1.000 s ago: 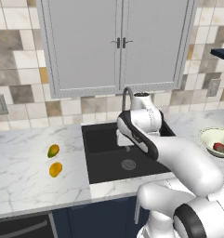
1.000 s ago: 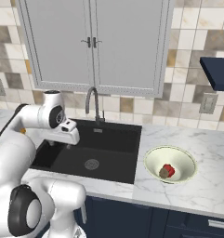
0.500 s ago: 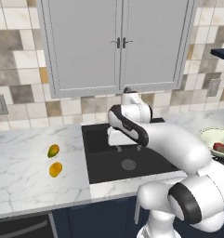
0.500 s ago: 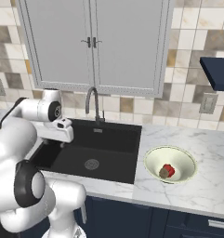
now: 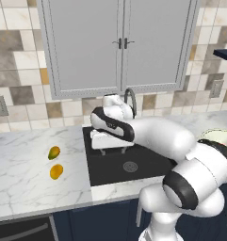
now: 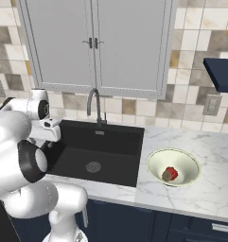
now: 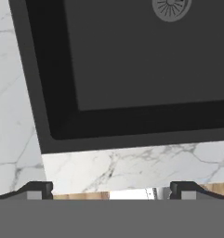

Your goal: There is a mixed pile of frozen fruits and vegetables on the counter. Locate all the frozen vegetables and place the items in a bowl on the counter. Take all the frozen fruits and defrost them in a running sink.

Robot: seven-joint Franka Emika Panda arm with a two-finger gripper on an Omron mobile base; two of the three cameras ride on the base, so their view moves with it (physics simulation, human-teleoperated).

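Two yellow-orange frozen fruits, one [image 5: 53, 152] behind the other [image 5: 56, 171], lie on the white marble counter [image 5: 20, 183] left of the black sink [image 5: 110, 170]. My gripper [image 5: 113, 150] hangs open and empty over the sink's left part, right of the fruits. From the hand view, the gripper [image 7: 111, 190] looks down on the sink [image 7: 141, 56], its corner and its drain [image 7: 171, 7]. The pale bowl [image 6: 155, 163] stands on the counter right of the sink, with the red vegetable [image 6: 171, 170] and the grey-brown one [image 6: 166, 177] in it.
The dark gooseneck faucet [image 6: 93, 101] rises behind the sink, close behind my arm in the left base view. Grey wall cabinets [image 5: 119, 47] hang above the tiled backsplash. The counter's front edge [image 5: 39, 209] runs above navy cabinets.
My arm has swung left across the sink, from its middle to its left part, with the gripper staying open and empty. The fruits and the bowl have not moved.
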